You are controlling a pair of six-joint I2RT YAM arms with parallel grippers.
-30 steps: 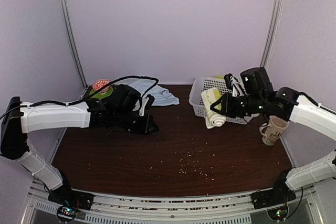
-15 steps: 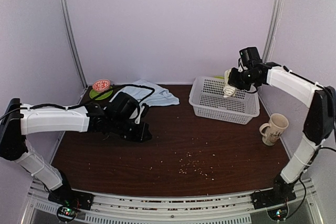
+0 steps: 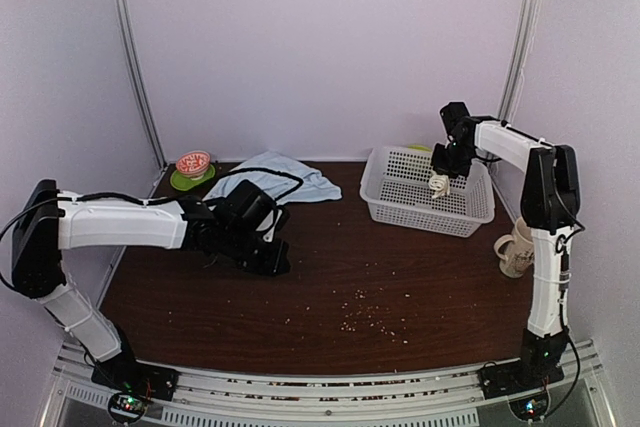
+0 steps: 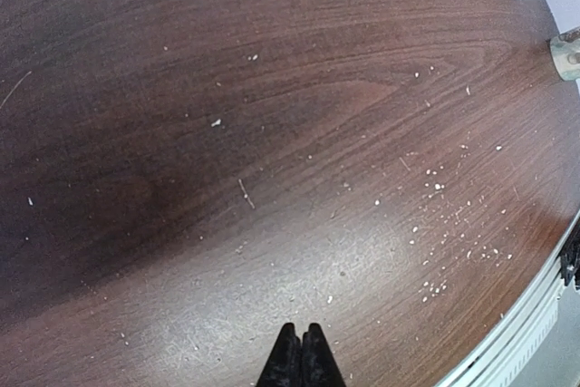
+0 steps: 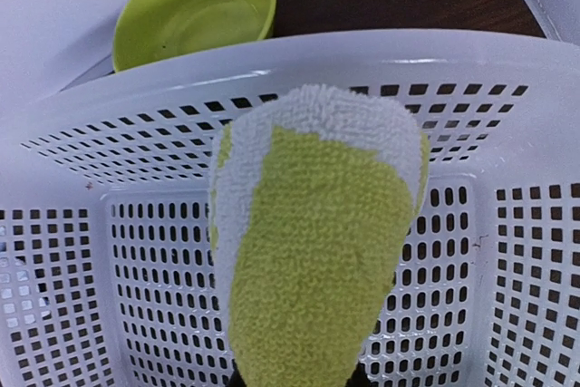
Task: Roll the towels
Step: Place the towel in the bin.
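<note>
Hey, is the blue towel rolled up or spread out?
Spread out, not rolled: the pale-blue towel lies loose and rumpled on the table near its far edge, with no roll visible.

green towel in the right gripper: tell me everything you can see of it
The lime-green towel looks like fuzzy terry cloth, lime-green with white patches around its far end. It is bundled into a thick, rounded roll, not spread flat. The right gripper is shut on it, and in the wrist view the roll hides the fingers almost completely. It hangs below the gripper over the inside of the white perforated basket. Whether it touches the basket cannot be told.
</note>
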